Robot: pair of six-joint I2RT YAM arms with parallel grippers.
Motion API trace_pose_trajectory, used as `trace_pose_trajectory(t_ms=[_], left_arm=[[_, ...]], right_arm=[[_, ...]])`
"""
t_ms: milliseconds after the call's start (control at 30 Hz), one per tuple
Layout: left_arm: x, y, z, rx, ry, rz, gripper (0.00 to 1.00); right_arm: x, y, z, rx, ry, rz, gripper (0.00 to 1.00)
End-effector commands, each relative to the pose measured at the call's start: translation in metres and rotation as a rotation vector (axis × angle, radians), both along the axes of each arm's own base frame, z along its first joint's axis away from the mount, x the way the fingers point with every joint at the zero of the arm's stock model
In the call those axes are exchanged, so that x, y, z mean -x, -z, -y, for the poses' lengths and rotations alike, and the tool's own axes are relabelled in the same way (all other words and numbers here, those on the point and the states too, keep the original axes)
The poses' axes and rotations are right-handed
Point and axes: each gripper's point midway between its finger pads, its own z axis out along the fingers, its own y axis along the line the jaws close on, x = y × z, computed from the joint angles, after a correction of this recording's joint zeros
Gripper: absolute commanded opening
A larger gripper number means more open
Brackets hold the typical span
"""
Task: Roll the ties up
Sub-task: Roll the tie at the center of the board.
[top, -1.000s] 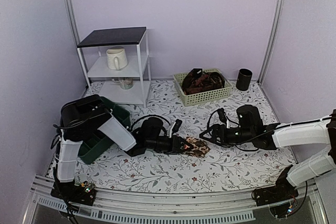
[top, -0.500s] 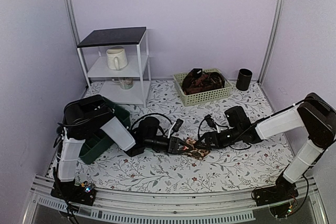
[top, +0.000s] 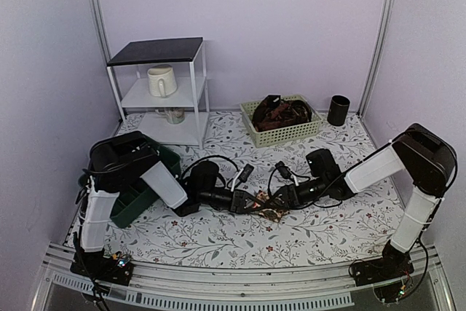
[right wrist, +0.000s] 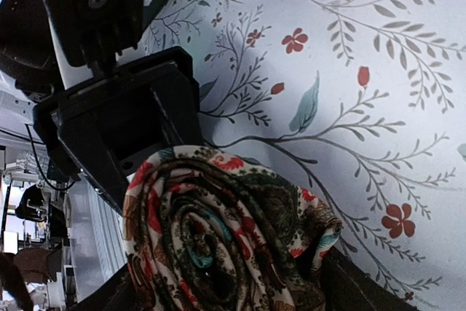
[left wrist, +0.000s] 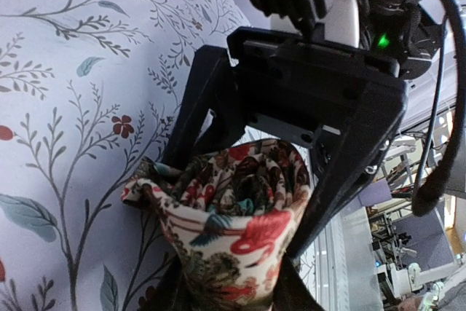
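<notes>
A rolled tie [top: 269, 205], a cream, red and green patterned spiral coil, sits at the table's middle between both grippers. My left gripper [top: 256, 202] reaches in from the left and is shut on the tie coil [left wrist: 233, 209], which fills the space between its fingers [left wrist: 300, 290]. From the right, my right gripper [top: 281, 199] has the same tie coil [right wrist: 218, 238] between its fingers [right wrist: 364, 282], which are still closing on it. More dark ties [top: 281, 112] lie heaped in the basket [top: 285, 135].
A green bin [top: 138, 196] stands at the left, behind the left arm. At the back left a white shelf [top: 156, 52] holds a mug [top: 161, 80]. A black cup [top: 338, 110] stands at the back right. Black cables loop over both wrists.
The right arm has moved slightly left and down at the tie coil and its fingers now close round it. The left gripper has stayed in place, holding the coil.
</notes>
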Motion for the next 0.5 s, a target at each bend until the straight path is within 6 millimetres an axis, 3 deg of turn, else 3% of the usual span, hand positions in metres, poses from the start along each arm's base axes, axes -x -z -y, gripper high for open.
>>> trace_pose_trajectory(t_ms=[0, 267, 367, 467], left_arm=[[-0.003, 0.039, -0.020, -0.138, -0.025, -0.022, 0.24], [-0.008, 0.031, -0.025, -0.169, -0.042, 0.044, 0.25], [-0.011, 0.016, -0.026, -0.133, -0.069, 0.056, 0.35], [-0.015, -0.002, -0.032, -0.096, -0.099, 0.061, 0.53]], right_arm=[[0.013, 0.009, -0.001, -0.009, -0.046, -0.065, 0.66], [0.018, -0.004, -0.005, -0.012, -0.037, -0.062, 0.36], [0.021, -0.006, -0.012, 0.024, -0.022, -0.040, 0.30], [0.020, -0.011, -0.016, 0.064, 0.016, -0.005, 0.28]])
